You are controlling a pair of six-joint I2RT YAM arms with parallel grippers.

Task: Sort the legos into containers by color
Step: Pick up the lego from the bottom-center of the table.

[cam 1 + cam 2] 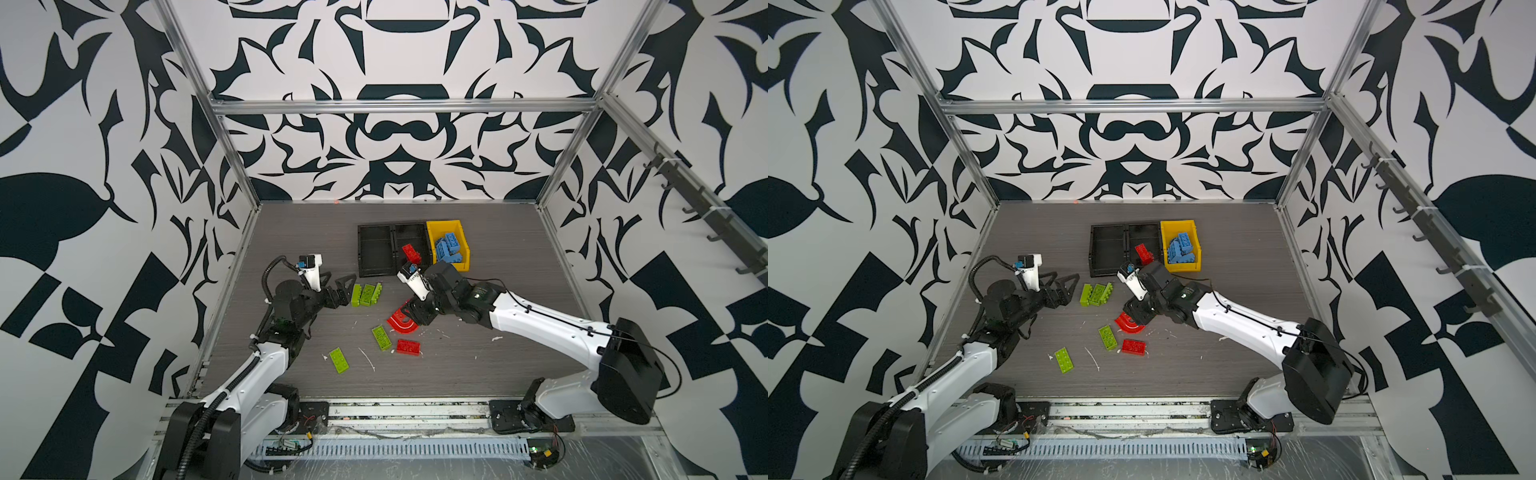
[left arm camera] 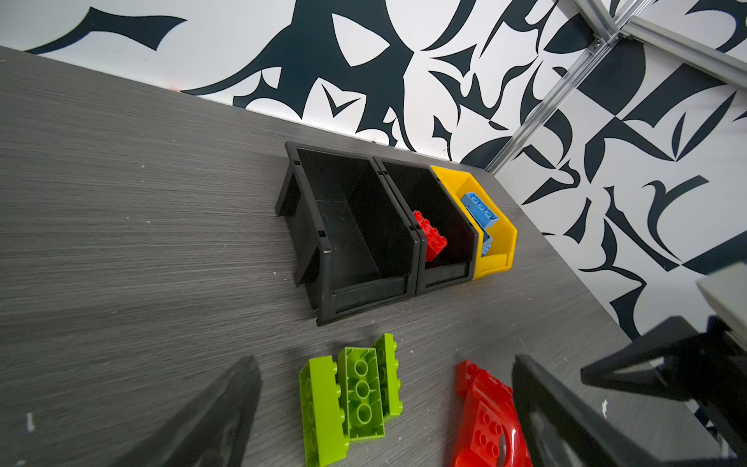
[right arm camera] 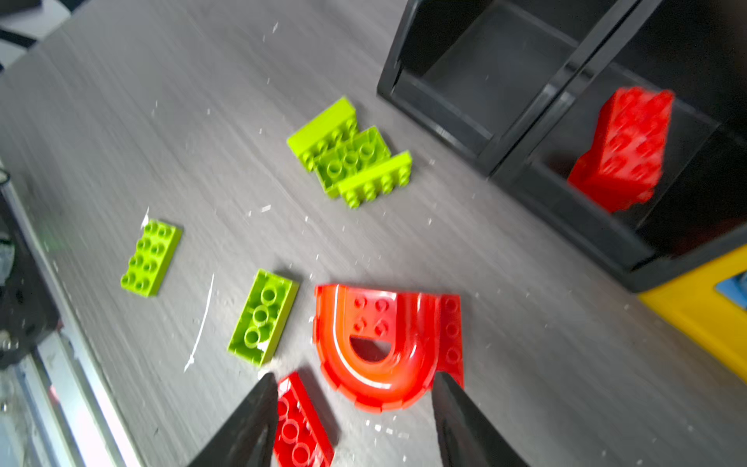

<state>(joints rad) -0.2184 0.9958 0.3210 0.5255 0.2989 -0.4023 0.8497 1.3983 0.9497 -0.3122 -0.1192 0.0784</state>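
Three containers stand in a row at the back: a bare black bin (image 1: pixel 360 249), a black bin (image 1: pixel 409 226) holding one red brick (image 1: pixel 411 253), and a yellow bin (image 1: pixel 440 229) with blue bricks (image 1: pixel 449 247). Three lime green bricks (image 1: pixel 365 294) lie clustered just ahead of my open left gripper (image 1: pixel 347 291), which holds nothing. My right gripper (image 3: pixel 355 378) hovers open and empty over the rounded end of the red arch piece (image 3: pixel 384 343). A red brick (image 3: pixel 301 424) and a green brick (image 3: pixel 262 317) lie beside the arch. Another green brick (image 1: pixel 338 360) lies nearer the front.
White scraps and a thin white strip (image 1: pixel 368 359) litter the grey table (image 1: pixel 478 353). Patterned walls on an aluminium frame (image 1: pixel 403 106) close three sides. Both arm bases sit on the front rail (image 1: pixel 407 409).
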